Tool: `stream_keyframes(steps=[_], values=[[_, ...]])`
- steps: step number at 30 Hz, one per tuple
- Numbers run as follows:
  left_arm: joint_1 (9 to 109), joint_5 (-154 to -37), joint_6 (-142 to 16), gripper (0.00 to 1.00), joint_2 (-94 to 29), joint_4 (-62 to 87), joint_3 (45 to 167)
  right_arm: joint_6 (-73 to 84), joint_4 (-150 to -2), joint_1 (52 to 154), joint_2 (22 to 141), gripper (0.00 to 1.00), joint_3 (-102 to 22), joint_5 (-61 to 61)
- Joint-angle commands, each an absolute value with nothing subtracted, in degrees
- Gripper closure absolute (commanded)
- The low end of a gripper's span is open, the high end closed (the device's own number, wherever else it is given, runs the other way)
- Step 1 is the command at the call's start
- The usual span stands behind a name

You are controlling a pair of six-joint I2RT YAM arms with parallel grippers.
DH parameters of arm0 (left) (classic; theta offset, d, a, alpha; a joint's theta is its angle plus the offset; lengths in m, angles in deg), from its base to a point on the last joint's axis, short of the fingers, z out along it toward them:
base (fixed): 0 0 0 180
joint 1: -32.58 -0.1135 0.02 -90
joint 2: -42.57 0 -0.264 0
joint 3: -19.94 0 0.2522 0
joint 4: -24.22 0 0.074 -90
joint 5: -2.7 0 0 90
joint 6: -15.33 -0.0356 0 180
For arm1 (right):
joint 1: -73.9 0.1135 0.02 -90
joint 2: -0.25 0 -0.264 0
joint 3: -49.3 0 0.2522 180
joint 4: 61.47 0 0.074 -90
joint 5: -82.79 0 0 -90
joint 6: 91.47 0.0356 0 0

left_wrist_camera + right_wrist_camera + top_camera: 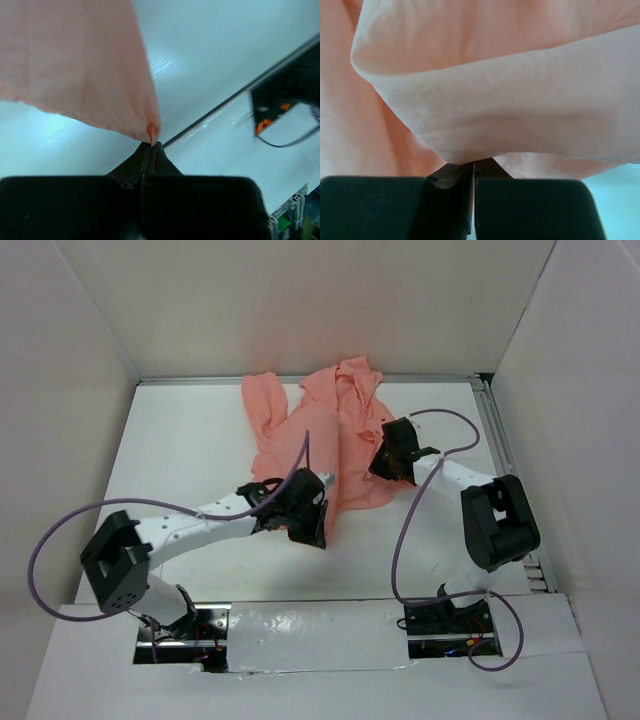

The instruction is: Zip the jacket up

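- Jacket (320,435): lies crumpled on the far middle of the table (190,440). One sleeve trails toward the back left, and the lower hem faces the arms. No flat front panel is presented.
- Zipper: no teeth, slider or pull can be made out in any view. The front opening is hidden among the folds.
- Left gripper (151,147): jaws are closed to a narrow pinch on a pointed corner of the jacket. In the wrist view the cloth fans out upward from the fingertips and hangs clear of the table. This suggests the corner is raised, probably so that the hem can be drawn out straight.
- Right gripper (472,167): jaws are closed. A fold of the jacket's right edge dips down to the fingertips and appears to be caught between them. Cloth fills nearly the whole wrist view, with only a strip of table at the lower right.
- Arm layout: in the top view the grippers sit fairly close together, the left near the middle of the lower hem and the right at the jacket's right side.
- Purpose of this hold (judgement): two grips allow the cloth to be tensioned and spread, which should expose the zipper track.
- Task status (judgement): early. The jacket is not yet laid flat and zipping has not begun.
- Risk: thin cloth may slip from a small pinch when pulled.
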State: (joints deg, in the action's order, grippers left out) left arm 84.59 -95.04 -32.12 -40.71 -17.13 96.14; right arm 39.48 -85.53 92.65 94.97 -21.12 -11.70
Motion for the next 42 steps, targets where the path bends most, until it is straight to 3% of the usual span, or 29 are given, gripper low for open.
stream_keyframes(steps=[1,4,5,9,10,11,13,34,41,42], values=[[86.63,-96.43,-25.8,1.0,-45.92,-18.71,93.47,40.01,-84.81,93.15,93.07,1.0,-20.62,-12.84],[87.07,-96.53,-23.95,0.96,-51.37,-22.84,95.57,40.02,-84.64,93.33,92.81,1.0,-20.44,-12.31],[87.07,-95.57,-23.26,0.8,-52.34,-24.85,96.97,40.01,-84.63,93.41,92.63,1.0,-20.44,-12.13],[87.6,-91.08,-22.55,0.6,-48.4,-27.68,98.04,39.31,-85.16,94.2,90.88,1.0,-20.44,-13.1],[87.43,-90.12,-22.46,0.46,-47.44,-28.29,98.21,39.14,-85.6,94.38,90.52,1.0,-20.36,-13.19],[87.51,-88.11,-21.76,0.24,-46.29,-29.34,98.39,39.05,-85.77,94.56,90.08,1.0,-20.27,-13.27],[87.51,-87.56,-21.41,0.01,-45.49,-32.15,99.0,38.61,-86.04,94.91,89.03,1.0,-19.57,-13.97],[90.24,-79.65,-30.46,0.01,-62.89,-34.53,111.75,38.78,-84.55,94.56,88.58,1.0,-15.87,-13.8],[90.06,-79.39,-30.63,0.3,-67.02,-35.33,112.81,38.52,-83.75,93.5,88.41,1.0,-15.17,-12.75],[89.97,-79.47,-30.63,0.41,-66.94,-35.15,112.54,38.52,-83.75,93.5,88.5,1.0,-15.08,-12.83]])
